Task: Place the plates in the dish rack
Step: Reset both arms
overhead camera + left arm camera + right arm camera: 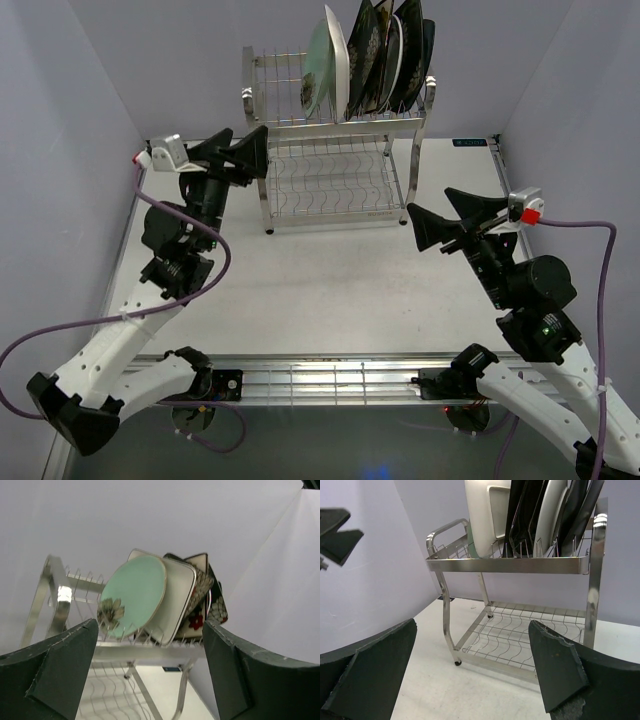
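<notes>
Standing in the dish rack (330, 185) (top tier), plates (370, 55) — left hand (240, 150), right hand (432, 205) apart.

White-and-black arms (110, 350) — purple cables (590, 225), red-capped cameras (528, 207), dark wedge-fingered tools (248, 142)

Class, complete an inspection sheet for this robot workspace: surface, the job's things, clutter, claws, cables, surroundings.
Surface: white table, no spills seen.
Job's things: plates stand on edge, packed together in the upper tier of the dish rack; the pale green plate is at the left end.
Clutter: nothing seen.
Claws: left claw open, holding nothing, near the rack's left side; right claw open, holding nothing, off the rack's right front corner.
Cables: purple left cable loops past the table edge; purple right cable arcs alongside its arm.
Surroundings: plain pale walls.
</notes>
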Robot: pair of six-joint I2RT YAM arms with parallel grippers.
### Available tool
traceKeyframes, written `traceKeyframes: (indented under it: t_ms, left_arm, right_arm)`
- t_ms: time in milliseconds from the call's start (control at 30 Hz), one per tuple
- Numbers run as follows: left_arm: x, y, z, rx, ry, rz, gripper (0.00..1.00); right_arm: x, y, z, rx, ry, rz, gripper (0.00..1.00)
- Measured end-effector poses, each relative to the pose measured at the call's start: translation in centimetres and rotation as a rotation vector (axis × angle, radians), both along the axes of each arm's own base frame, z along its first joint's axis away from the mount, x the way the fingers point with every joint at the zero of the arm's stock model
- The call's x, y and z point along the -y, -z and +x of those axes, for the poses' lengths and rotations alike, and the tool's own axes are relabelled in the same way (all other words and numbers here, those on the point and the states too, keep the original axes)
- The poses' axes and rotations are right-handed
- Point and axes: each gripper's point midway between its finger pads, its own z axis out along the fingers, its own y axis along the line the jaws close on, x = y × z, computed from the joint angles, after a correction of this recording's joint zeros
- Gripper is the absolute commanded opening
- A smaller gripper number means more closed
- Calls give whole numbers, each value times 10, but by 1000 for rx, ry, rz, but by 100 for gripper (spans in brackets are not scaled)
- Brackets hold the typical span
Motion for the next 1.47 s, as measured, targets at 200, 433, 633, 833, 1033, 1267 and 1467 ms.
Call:
traceKeyframes:
  t_ms: [200, 433, 633, 833, 1033, 1267, 1467]
  left_arm:
    - [-13, 81, -30, -92, 59, -22, 98]
    - [-13, 201, -54, -271, 156, -74, 98]
    - [-18, 295, -75, -403, 199, -108, 98]
    - [-21, 291, -96, -333, 275, -212, 98]
    - [-19, 285, -97, -324, 298, -243, 98]
    - [-16, 299, -92, -370, 287, -214, 98]
    - [-18, 287, -95, -325, 289, -225, 98]
  right_arm:
    - [-3, 27, 7, -67, 6, 11, 98]
    - [-7, 118, 6, -222, -15, 23, 93]
    - [-10, 191, -1, -321, -50, 62, 92]
    - [-22, 234, -8, -405, -111, 41, 90]
    - [-24, 240, -12, -406, -135, 44, 90]
    - [-23, 247, -13, -407, -131, 45, 90]
    - [-22, 247, -12, -408, -129, 46, 90]
